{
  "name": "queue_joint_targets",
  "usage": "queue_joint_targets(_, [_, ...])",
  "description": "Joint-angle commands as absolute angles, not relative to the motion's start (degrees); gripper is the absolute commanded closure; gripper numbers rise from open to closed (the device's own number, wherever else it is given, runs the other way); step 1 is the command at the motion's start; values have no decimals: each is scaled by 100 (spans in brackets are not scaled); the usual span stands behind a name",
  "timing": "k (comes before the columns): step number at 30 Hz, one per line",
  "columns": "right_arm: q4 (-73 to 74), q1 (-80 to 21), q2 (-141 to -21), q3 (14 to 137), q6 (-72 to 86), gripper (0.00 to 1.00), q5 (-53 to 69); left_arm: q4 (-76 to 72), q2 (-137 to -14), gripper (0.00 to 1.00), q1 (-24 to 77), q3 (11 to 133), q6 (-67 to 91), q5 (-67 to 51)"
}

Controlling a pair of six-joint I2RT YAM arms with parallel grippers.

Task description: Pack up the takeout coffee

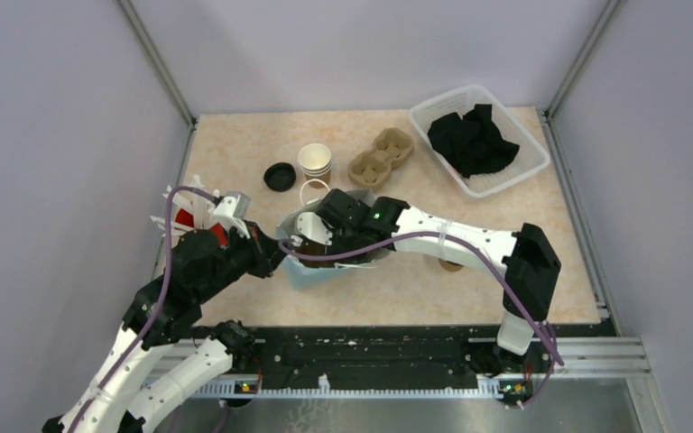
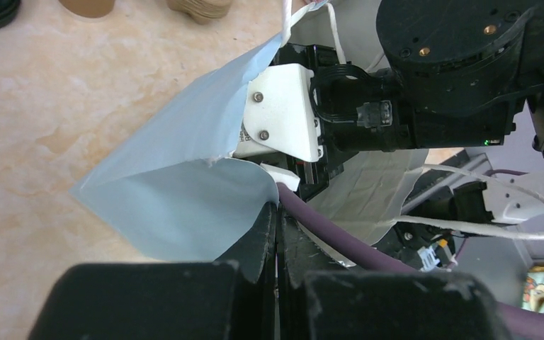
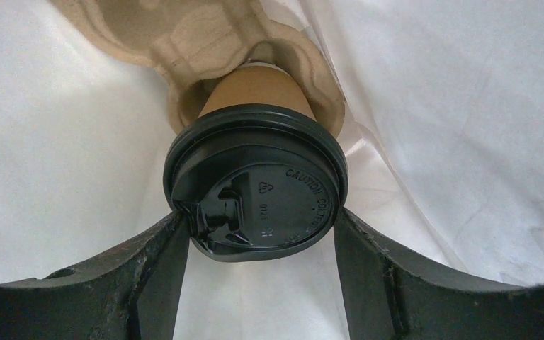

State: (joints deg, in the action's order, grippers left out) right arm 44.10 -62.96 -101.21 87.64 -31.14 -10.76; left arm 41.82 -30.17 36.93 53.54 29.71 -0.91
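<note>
Right claw [image 3: 258, 219] clasping black lid [image 3: 255, 177], kraft cup [image 3: 255, 88] beyond, seated in carrier [image 3: 184, 42]

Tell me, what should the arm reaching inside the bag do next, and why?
Probably open the right gripper and let go: its fingers clasp the lid of a cup that looks seated in the carrier inside the bag, whose edge the left gripper pinches.

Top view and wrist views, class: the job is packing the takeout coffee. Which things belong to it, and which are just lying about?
Belong to the job:
lidded paper cup
cardboard carrier holding it
paper bag
open paper cup
loose black lid

Lying about:
red cup of white sticks
plastic basket of black cloth
spare cardboard carrier
</note>
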Motion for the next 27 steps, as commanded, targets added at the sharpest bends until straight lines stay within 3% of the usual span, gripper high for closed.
queue_joint_targets(1, [4961,-6453,-9983,8728,-2951,57,-344,4062,-3084,100,3709,5539,3397,-275])
queue_joint_targets(10, [5345,-6407,-10689,9002,-3144,57,669,4923,-3133,98,3709,5625,3940,1015])
queue_joint_targets(15, [5166,-6409,-10962,8892,-3368,58,880,4958,-2895,87,3711,5694,3901,1402])
queue_joint_targets(22, [5065,-6390,-11263,8574,-3373,59,1027,4791,-2495,53,3709,5923,3518,1483])
queue_joint_targets(27, [4994,-6366,-11430,8437,-3322,61,1137,4725,-2405,49,3710,6102,3188,1590])
